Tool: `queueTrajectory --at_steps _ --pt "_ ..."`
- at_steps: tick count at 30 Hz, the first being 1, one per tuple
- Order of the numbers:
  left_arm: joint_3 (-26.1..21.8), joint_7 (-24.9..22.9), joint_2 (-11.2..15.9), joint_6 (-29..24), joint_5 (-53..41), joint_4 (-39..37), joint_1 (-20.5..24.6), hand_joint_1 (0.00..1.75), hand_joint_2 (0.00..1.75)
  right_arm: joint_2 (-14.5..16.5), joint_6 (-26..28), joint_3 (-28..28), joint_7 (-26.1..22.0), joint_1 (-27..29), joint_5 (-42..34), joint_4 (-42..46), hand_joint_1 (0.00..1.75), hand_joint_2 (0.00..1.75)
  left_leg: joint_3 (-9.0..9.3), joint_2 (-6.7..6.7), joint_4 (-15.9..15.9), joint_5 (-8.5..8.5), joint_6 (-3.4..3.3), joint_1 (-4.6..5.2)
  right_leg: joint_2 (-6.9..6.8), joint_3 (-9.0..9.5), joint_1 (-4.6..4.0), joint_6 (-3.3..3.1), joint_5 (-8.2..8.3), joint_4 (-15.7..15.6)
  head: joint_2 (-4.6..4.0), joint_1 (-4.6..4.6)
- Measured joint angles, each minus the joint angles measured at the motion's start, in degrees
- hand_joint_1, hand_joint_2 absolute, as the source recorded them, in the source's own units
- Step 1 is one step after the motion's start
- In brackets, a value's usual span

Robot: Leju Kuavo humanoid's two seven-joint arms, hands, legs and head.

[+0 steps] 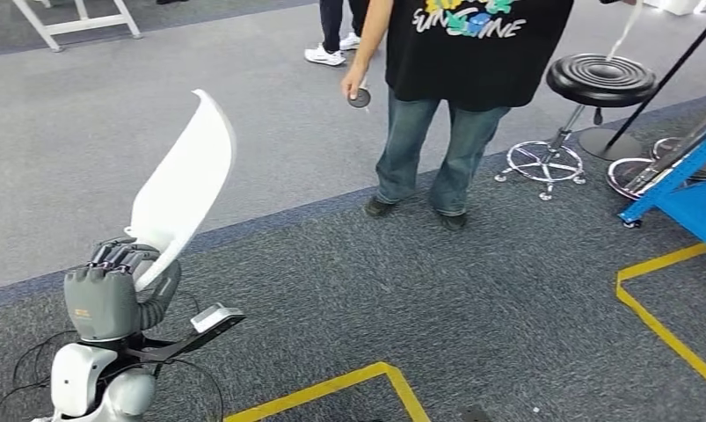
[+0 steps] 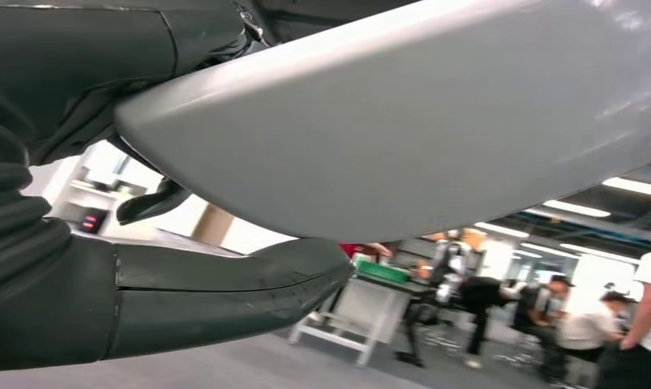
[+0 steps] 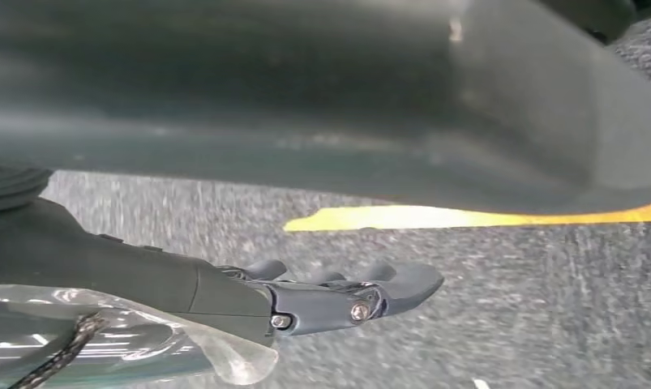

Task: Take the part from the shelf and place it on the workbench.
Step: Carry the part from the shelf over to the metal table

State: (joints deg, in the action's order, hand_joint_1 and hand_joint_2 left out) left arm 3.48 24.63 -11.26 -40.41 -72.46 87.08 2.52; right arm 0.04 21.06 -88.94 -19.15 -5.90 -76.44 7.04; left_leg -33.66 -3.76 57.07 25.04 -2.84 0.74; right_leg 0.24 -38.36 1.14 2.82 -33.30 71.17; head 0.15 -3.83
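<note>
The left hand (image 1: 112, 294) sits at the lower left of the head view, raised above the silver left arm (image 1: 94, 382), with its dark fingers (image 1: 120, 255) curled over the lower end of the part (image 1: 184, 180), a white curved panel that stands nearly upright and leans to the right at its tip. In the left wrist view the same part (image 2: 403, 121) spans most of the frame as a smooth pale surface, clamped between the thick grey thumb (image 2: 224, 288) and the darker fingers on its far side. The part is held in the air above the dark grey carpet (image 1: 472, 308), well apart from the other items in the scene. Yellow floor tape (image 1: 340, 387) runs along the carpet near the bottom centre. Further right, a person (image 1: 459, 88) in a black printed shirt and jeans stands on the carpet, holding a small dark round object (image 1: 359, 98) in one hand. To the right of the person stands a black round stool (image 1: 600, 83) on a chrome base, and a blue frame (image 1: 683, 189) occupies the right edge, beside a second run of yellow tape. In the right wrist view the right hand (image 3: 338, 296) hangs over the carpet with its fingers extended and slightly apart, holding nothing.
</note>
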Motion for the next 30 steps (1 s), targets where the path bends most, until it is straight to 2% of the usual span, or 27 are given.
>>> queueTrajectory --at_steps 1,2,3,4,5,6,7,9,10,11,12,13,14,15,16,17,19,20,22,23,24,26,27,28,29,30 --pt "0.0 0.0 0.1 0.0 0.0 0.0 -0.2 1.75 1.75 0.0 0.0 0.0 0.3 0.0 0.5 0.0 0.00 0.00 0.03 -0.89 0.3 0.20 0.31 -0.17 0.90 1.57 0.33 0.28 2.31 -3.9 0.00 -0.02" --pt "0.0 0.0 0.1 0.0 0.0 0.1 -0.3 1.75 1.75 0.1 0.1 0.0 0.5 0.0 0.8 0.0 0.00 0.00 -0.14 -1.77 0.9 0.49 0.74 -0.29 2.38 3.28 0.67 0.49 3.82 -7.7 0.00 -0.07" --pt "0.0 0.0 0.1 0.0 0.0 0.2 -0.5 1.75 1.75 0.2 0.1 0.0 0.7 0.0 1.0 0.0 0.00 0.00 -0.47 -2.59 1.4 0.70 1.17 -0.40 3.66 4.60 0.91 0.49 4.58 -10.3 0.00 -0.08" --pt "0.0 0.1 0.1 0.0 0.0 0.3 -0.6 1.75 1.75 0.3 0.1 0.0 0.7 0.0 1.1 0.0 0.00 0.00 -0.88 -3.28 1.9 0.81 1.55 -0.48 4.54 5.31 0.99 0.35 4.58 -11.6 0.00 -0.11" --pt "0.0 0.1 0.2 0.0 0.0 0.4 -0.8 1.75 1.75 0.3 0.1 0.0 0.8 0.0 1.2 0.0 0.00 0.00 -1.24 -3.98 2.1 0.77 1.88 -0.56 4.63 5.57 0.88 0.03 4.23 -11.7 0.00 -0.11" --pt "0.0 0.1 0.3 0.0 0.0 0.4 -1.0 1.75 1.75 0.4 0.1 0.0 0.9 0.0 1.2 0.0 0.00 0.00 -1.50 -4.60 2.1 0.67 2.12 -0.68 3.93 5.64 0.84 -0.38 4.24 -11.6 0.00 -0.08" --pt "0.0 0.1 0.5 0.0 0.0 0.5 -1.2 1.75 1.75 0.4 0.1 0.0 0.9 -0.1 1.2 0.0 0.00 0.00 -1.69 -4.10 2.3 0.78 2.35 -0.68 3.23 5.74 0.79 -0.70 4.29 -11.7 0.00 -0.04" --pt "0.0 0.1 0.7 0.0 0.0 0.7 -1.3 1.75 1.75 0.4 0.2 0.0 1.0 -0.1 1.2 0.0 0.00 0.00 -3.04 -0.84 5.2 2.42 2.83 -0.57 1.68 6.12 0.70 -1.38 4.29 -12.0 0.00 0.28" --pt "0.0 0.1 0.7 0.0 0.0 0.8 -1.3 1.75 1.75 0.4 0.2 0.0 1.0 0.0 1.2 0.0 0.00 0.00 -4.44 1.32 8.3 3.93 3.05 -0.54 0.84 6.29 0.51 -1.66 4.19 -12.0 0.00 0.43" --pt "0.0 0.1 0.7 0.0 0.0 0.8 -1.3 1.75 1.75 0.4 0.1 0.0 1.0 0.1 1.2 0.0 0.00 0.00 -6.31 2.59 12.2 5.62 3.22 -0.60 -0.05 6.42 0.33 -1.91 4.04 -12.0 0.00 0.55" --pt "0.0 0.1 0.8 0.0 0.0 0.8 -1.3 1.75 1.75 0.4 0.1 0.0 1.0 0.1 1.2 0.0 0.00 0.00 -8.10 3.11 15.7 6.92 3.30 -0.68 -0.95 6.51 0.18 -2.06 3.90 -12.0 0.00 0.55" --pt "-0.1 0.1 0.9 0.0 0.0 0.8 -1.5 1.75 1.75 0.4 0.1 0.0 1.0 0.1 1.2 0.0 0.00 0.00 -9.27 3.28 18.0 7.42 3.27 -0.73 -1.82 6.60 0.06 -2.17 3.75 -12.0 0.00 0.56" --pt "-0.1 0.1 0.9 0.0 0.0 0.8 -1.5 1.75 1.75 0.4 0.1 0.0 1.0 0.1 1.2 0.0 0.00 0.00 -9.44 3.35 18.2 6.86 3.16 -0.75 -2.67 6.73 -0.05 -2.21 3.60 -12.0 0.00 0.56" --pt "-0.1 0.1 1.0 0.0 0.0 0.8 -1.6 1.75 1.75 0.4 0.1 0.0 1.0 0.0 1.2 0.0 0.00 0.00 -8.48 3.52 16.2 5.34 2.95 -0.69 -3.44 6.92 -0.14 -2.21 3.45 -12.0 0.00 0.56" --pt "-0.1 0.1 1.0 0.0 0.0 0.8 -1.6 1.75 1.75 0.5 0.1 0.0 1.0 0.0 1.2 0.0 0.00 0.00 -6.62 4.14 12.6 3.28 2.61 -0.53 -4.15 7.18 -0.22 -2.20 3.26 -12.1 0.00 0.56" --pt "-0.1 0.1 1.0 0.0 0.0 0.9 -1.6 1.75 1.75 0.5 0.1 0.0 1.0 -0.1 1.2 0.0 0.00 0.00 -4.56 5.56 8.8 1.80 2.23 -0.14 -4.83 7.46 -0.31 -2.14 3.06 -12.1 0.00 0.55" --pt "-0.1 0.1 1.1 0.0 0.0 1.0 -1.4 1.75 1.75 0.5 0.1 0.0 1.0 -0.1 1.2 0.1 0.00 0.00 -1.92 7.96 3.4 0.66 1.49 0.76 -6.11 7.82 -0.54 -1.80 2.69 -12.2 0.00 0.61" --pt "-0.1 0.1 1.1 0.0 0.0 1.1 -1.4 1.75 1.75 0.6 0.1 0.0 1.0 -0.1 1.2 0.1 0.00 0.00 -1.62 8.33 2.6 0.96 1.24 1.11 -6.81 7.95 -0.61 -1.54 2.56 -12.4 0.00 0.63" --pt "-0.1 0.1 1.1 0.0 0.0 1.3 -1.5 1.75 1.75 0.6 0.1 0.0 1.0 -0.2 1.2 0.1 0.00 0.00 -1.43 6.95 1.8 0.77 0.79 1.08 -7.92 8.23 -0.57 -0.97 2.24 -12.6 0.00 0.63" --pt "-0.1 0.1 1.2 0.0 0.0 1.4 -1.5 1.75 1.75 0.7 0.1 0.0 1.0 -0.3 1.2 0.1 0.00 0.00 -1.14 6.19 1.3 0.60 0.52 0.90 -7.13 8.18 -0.50 -0.74 1.75 -12.2 0.00 0.65" --pt "-0.1 0.1 1.2 0.0 0.0 1.5 -1.4 1.75 1.75 0.7 0.1 0.0 1.0 -0.4 1.3 0.1 0.00 0.00 -0.84 5.46 0.9 0.38 0.21 0.65 -5.59 7.58 -0.45 -0.57 0.84 -10.7 0.00 0.58" --pt "-0.1 0.1 1.1 0.0 0.0 1.6 -1.3 1.75 1.75 0.7 0.1 0.0 1.0 -0.4 1.3 0.1 0.00 0.00 -0.51 4.02 0.6 0.19 -0.19 0.35 -1.72 4.37 -0.38 -0.39 -2.06 -4.3 0.00 0.30" --pt "-0.1 0.1 1.1 0.0 0.0 1.6 -1.3 1.75 1.75 0.7 0.1 0.0 1.0 -0.3 1.3 0.1 0.00 0.00 -0.51 3.19 0.6 0.18 -0.29 0.32 -0.79 2.07 -0.38 -0.30 -3.34 -0.3 0.00 0.14" --pt "-0.1 0.1 1.0 0.0 0.0 1.6 -1.3 1.75 1.75 0.7 0.1 0.0 1.0 -0.2 1.3 0.1 0.00 0.00 -0.48 2.32 0.6 0.22 -0.31 0.31 -0.43 0.13 -0.35 -0.19 -3.83 2.5 0.00 0.08" --pt "-0.1 0.1 1.0 0.0 0.0 1.6 -1.4 1.75 1.75 0.7 0.1 0.0 1.0 -0.1 1.3 0.1 0.00 0.00 -0.40 1.42 0.7 0.28 -0.29 0.29 -0.33 -0.99 -0.32 -0.09 -3.18 3.5 0.00 0.09" --pt "-0.1 0.1 1.1 0.0 0.0 1.6 -1.5 1.75 1.75 0.7 0.1 0.0 1.0 0.0 1.3 0.1 0.00 0.00 -0.29 0.50 0.7 0.38 -0.19 0.23 -0.22 -1.11 -0.25 0.02 -1.47 2.3 0.00 0.09"
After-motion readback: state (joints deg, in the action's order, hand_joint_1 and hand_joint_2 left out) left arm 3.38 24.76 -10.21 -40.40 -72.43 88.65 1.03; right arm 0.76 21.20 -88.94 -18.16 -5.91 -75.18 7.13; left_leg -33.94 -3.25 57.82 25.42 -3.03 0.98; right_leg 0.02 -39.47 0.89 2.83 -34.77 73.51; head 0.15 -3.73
